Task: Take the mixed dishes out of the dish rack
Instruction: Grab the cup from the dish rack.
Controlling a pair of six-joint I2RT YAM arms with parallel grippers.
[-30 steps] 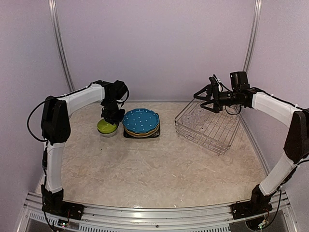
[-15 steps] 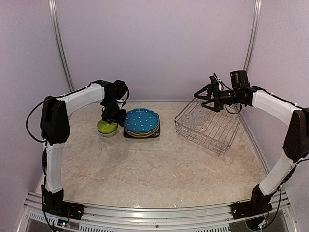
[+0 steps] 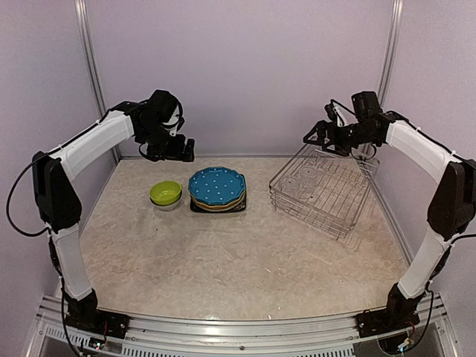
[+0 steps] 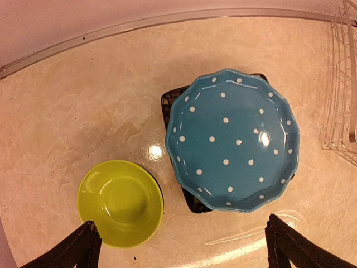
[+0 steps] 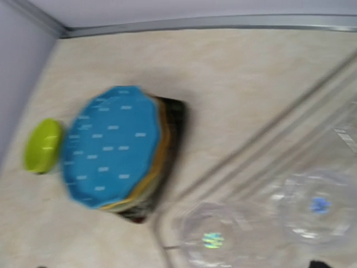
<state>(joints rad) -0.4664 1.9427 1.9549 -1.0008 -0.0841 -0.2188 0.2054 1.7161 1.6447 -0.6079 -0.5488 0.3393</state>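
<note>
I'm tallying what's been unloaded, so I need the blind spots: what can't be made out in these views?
Plates under the blue dotted plate: it covers them; the left wrist view shows only black corners.
The clear glasses in the dish rack: motion-blurred in the right wrist view, tiny from the top; upright or inverted unclear.
Anything beneath the lime-green bowl: hidden by it in the left wrist view; the top view shows a white bowl.
Most of the dish rack, left wrist view: cut by the right edge.

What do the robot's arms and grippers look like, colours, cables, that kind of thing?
Both the left arm and right arm have white shells on the long links and black joints. Thin black cables run along them, looping loose near the elbows. The left gripper and right gripper are all black; the left's fingers are dark tapered wedges.
</note>
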